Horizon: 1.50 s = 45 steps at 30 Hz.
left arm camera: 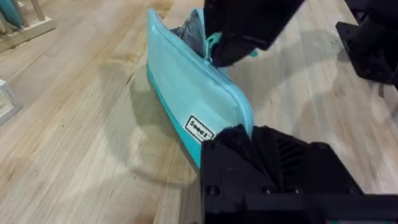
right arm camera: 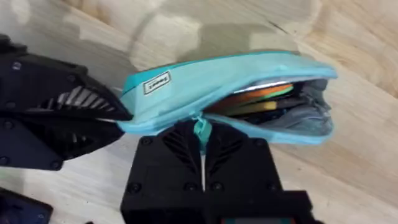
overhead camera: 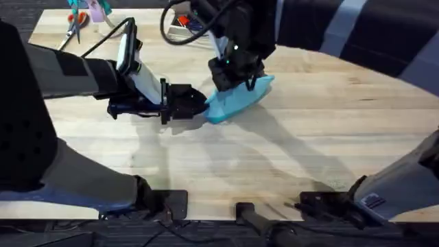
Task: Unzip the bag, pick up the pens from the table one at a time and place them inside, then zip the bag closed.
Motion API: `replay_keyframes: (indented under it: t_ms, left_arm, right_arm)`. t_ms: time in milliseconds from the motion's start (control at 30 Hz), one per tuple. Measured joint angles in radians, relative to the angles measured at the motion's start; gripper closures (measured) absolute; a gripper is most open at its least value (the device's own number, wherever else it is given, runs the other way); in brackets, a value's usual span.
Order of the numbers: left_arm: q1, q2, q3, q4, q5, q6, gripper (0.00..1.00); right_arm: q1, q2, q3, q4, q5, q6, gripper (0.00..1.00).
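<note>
My left fingers (overhead camera: 200, 104) pinch the bag's (overhead camera: 236, 101) end, on the table (overhead camera: 309, 137) mid-back. My right fingers (right arm camera: 200, 146) clamp the zipper pull (right arm camera: 201, 129); bag half open, orange pen (right arm camera: 264, 93) inside.

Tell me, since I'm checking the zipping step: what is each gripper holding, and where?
The left gripper clamps one end of the bag; the right gripper pinches its zipper pull, midway along the top.
</note>
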Motion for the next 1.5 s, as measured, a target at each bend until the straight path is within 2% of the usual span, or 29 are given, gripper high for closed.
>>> replay_keyframes:
  t_ms: [633,1500]
  left_arm:
    - [0.001,0.0,0.0,-0.003,0.002,0.0,0.959]
    - [0.0,0.0,0.0,-0.004,0.002,0.0,0.959]
  right_arm:
    - [-0.145,0.0,0.0,-0.002,-0.003,-0.063,0.97]
    - [-0.293,0.0,0.0,-0.002,-0.001,-0.093,0.97]
